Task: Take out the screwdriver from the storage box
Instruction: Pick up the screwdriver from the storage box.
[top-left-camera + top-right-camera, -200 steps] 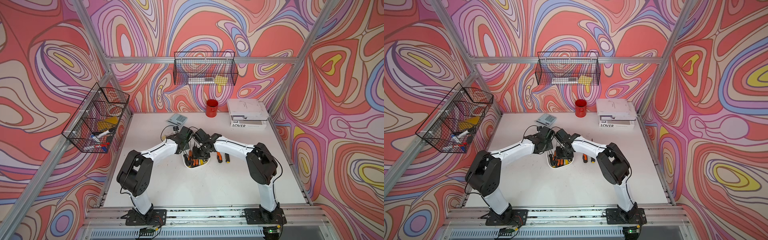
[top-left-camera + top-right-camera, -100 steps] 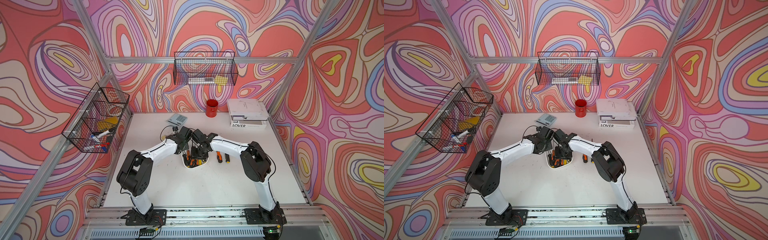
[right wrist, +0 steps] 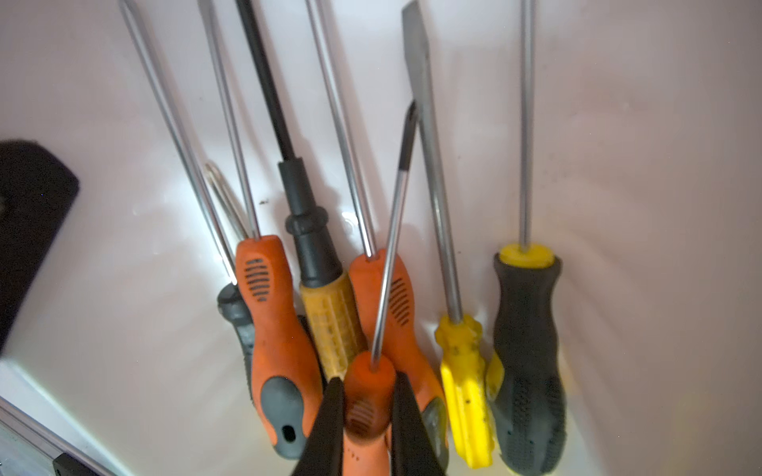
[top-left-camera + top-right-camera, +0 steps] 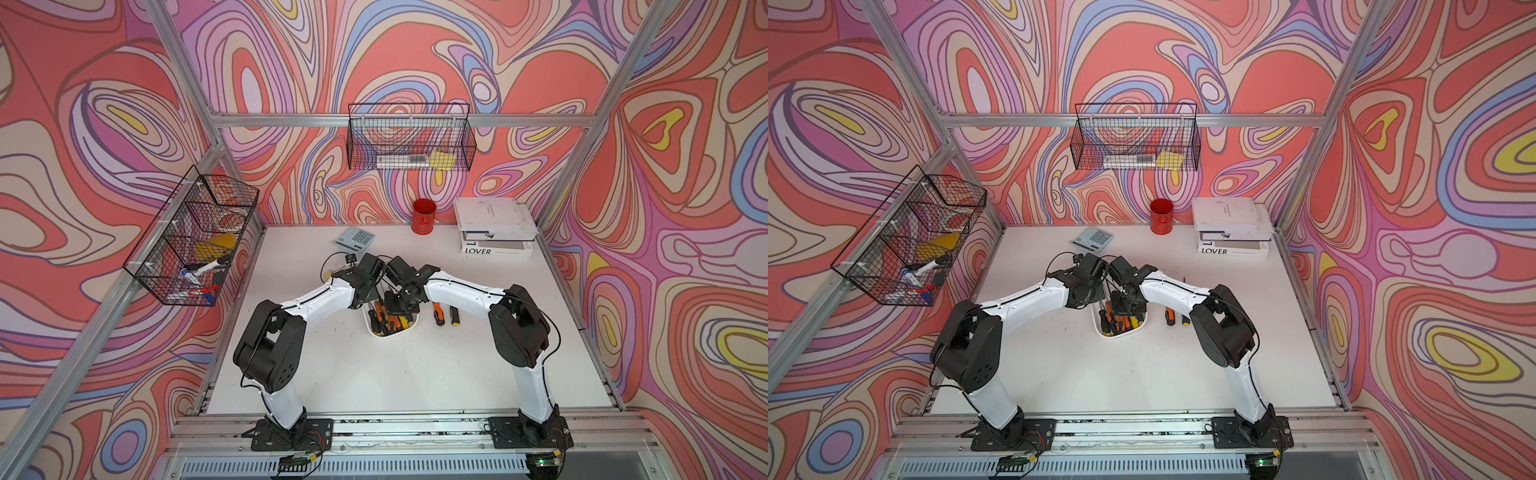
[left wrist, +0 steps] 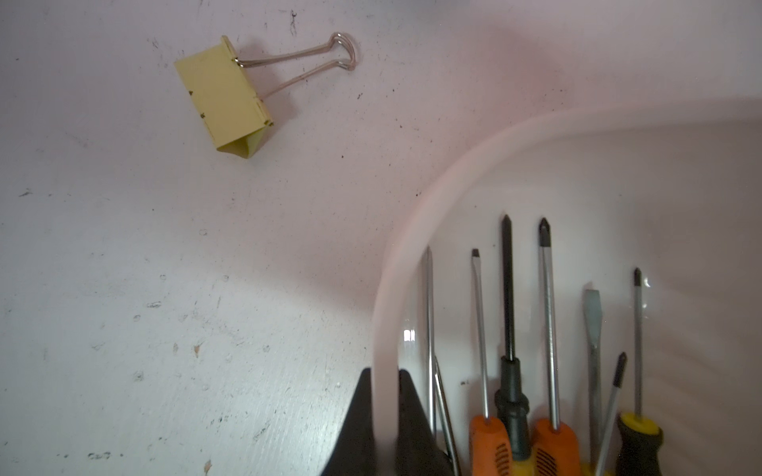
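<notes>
Obs: right gripper (image 3: 369,379) clamps the handle of the orange-handled screwdriver (image 3: 387,268), which lies atop the other screwdrivers (image 3: 280,321) in the storage box (image 5: 383,321). The left gripper (image 5: 385,373) pinches the box rim. Judgement: rigid, fairly light tool; the ribbed handle should grip well, the thin steel shaft looks slick.

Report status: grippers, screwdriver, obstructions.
Left gripper shut on storage box rim. Right gripper shut on orange-handled screwdriver, inside box, atop other screwdrivers. Those crowd it on both sides.
</notes>
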Motion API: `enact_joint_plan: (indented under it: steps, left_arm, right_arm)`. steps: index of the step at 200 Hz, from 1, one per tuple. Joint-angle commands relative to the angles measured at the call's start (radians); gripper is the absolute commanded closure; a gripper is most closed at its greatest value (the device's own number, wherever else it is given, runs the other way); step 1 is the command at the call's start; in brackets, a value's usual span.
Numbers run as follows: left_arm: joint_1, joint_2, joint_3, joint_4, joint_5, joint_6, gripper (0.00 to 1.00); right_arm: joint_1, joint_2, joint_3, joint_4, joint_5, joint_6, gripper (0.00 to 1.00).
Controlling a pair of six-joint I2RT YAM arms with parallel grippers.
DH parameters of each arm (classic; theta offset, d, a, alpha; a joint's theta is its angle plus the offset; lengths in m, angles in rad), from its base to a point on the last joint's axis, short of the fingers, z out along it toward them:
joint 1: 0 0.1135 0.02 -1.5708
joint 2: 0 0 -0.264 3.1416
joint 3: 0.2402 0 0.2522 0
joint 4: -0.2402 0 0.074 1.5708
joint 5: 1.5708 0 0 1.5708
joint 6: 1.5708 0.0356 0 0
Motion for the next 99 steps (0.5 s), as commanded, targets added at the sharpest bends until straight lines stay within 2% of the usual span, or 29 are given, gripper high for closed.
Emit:
enact_joint_plan:
  steps: [1,50,99]
  left_arm:
    - [-0.005,-0.006,-0.001,0.003,-0.046,0.013,1.0]
    - [-0.004,-0.002,-0.001,0.002,-0.052,0.016,1.0]
    - [-0.004,0.017,0.015,0.001,-0.047,0.015,1.0]
  right_arm:
    - [0.006,0.015,-0.036,-0.092,0.073,-0.036,1.0]
    - [-0.001,-0.107,-0.074,0.001,0.104,-0.049,1.0]
    - [-0.017,-0.213,-0.048,0.006,0.142,-0.1,1.0]
